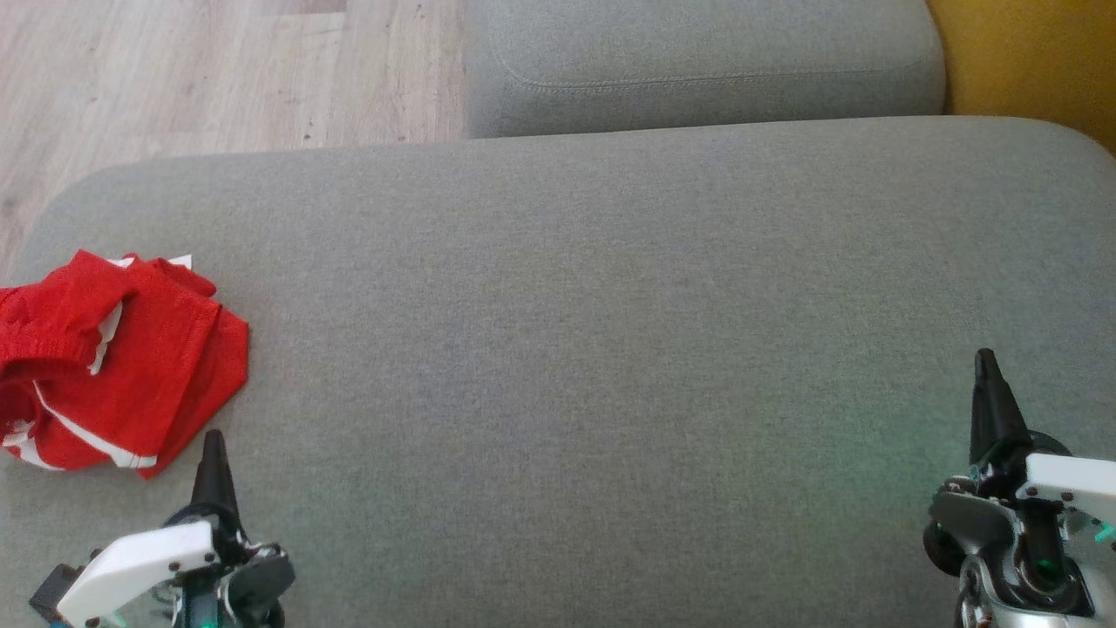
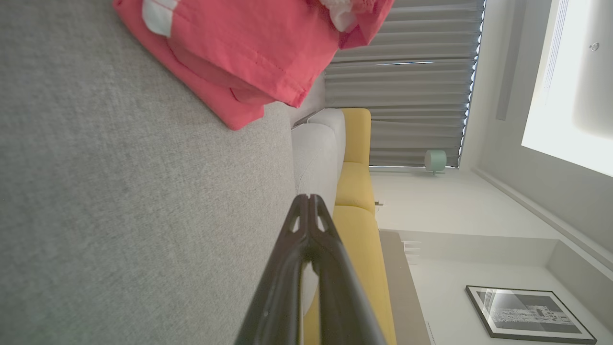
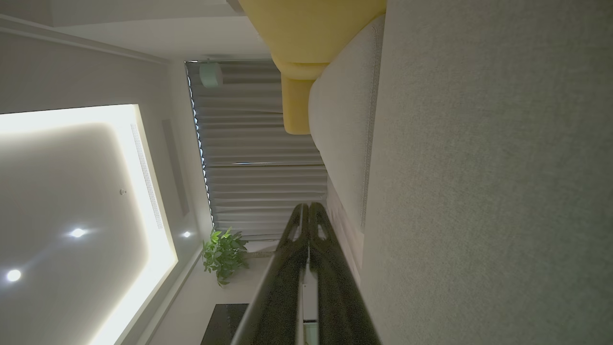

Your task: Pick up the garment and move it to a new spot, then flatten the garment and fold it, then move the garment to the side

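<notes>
At the far left, pale wooden floorboards [image 1: 218, 70] run beyond the big grey woven-fabric seat cushion [image 1: 567, 331] that I lean over. On that cushion's left edge lies the red cloth garment with white stripes [image 1: 131, 366]. It is crumpled in a loose heap, its folds bunched, with a scrap of white showing at its far side.

My left pincer [image 1: 212, 440] hangs at the near left, just beside the garment's near right corner. It does not touch the cloth. Its two long dark fingers are pressed together tip to tip, closed on themselves. Along them, my left wrist camera shows the garment lying on the grey fabric ahead and off to one side.

Past the cushion's far edge, right of the floorboards, sits a smaller grey cushion with a stitched seam [image 1: 697, 61].

My right pincer [image 1: 985, 359] hangs at the near right over the big cushion, well apart from the garment. Its fingers are likewise closed flat against each other, gripping only themselves. At the far right corner there is mustard-yellow upholstery [image 1: 1029, 61]. My right wrist camera looks past the closed fingers at pleated grey curtains [image 3: 263, 143] and a leafy green potted plant [image 3: 222, 254].
</notes>
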Robot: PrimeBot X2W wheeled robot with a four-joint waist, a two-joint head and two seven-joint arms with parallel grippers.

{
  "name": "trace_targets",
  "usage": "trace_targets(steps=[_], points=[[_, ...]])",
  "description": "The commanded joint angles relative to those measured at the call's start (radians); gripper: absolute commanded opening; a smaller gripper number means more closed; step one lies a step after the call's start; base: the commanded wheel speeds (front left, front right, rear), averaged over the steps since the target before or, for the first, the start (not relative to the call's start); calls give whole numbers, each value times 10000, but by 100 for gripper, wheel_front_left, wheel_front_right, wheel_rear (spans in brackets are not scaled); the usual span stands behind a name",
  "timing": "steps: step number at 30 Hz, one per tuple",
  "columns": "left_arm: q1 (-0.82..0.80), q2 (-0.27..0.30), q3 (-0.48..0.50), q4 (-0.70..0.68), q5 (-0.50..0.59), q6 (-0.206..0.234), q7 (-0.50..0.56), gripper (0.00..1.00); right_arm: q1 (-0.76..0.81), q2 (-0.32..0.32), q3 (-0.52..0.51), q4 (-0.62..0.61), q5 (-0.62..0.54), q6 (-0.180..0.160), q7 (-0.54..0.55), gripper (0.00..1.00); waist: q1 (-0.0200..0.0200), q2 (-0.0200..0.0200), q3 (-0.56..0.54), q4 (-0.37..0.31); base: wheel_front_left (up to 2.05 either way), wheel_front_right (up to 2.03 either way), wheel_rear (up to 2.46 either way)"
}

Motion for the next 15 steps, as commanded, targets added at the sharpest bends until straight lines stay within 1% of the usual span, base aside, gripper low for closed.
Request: trace_targets(steps=[1, 15], points=[[-498, 52, 360, -371, -53, -65, 71, 0, -179, -49, 206, -389, 71, 39, 67, 0, 0, 0, 0, 0, 0, 0, 0], [-497, 52, 360, -371, -53, -65, 71, 0, -179, -49, 206, -389, 71, 39, 67, 0, 0, 0, 0, 0, 0, 0, 0]])
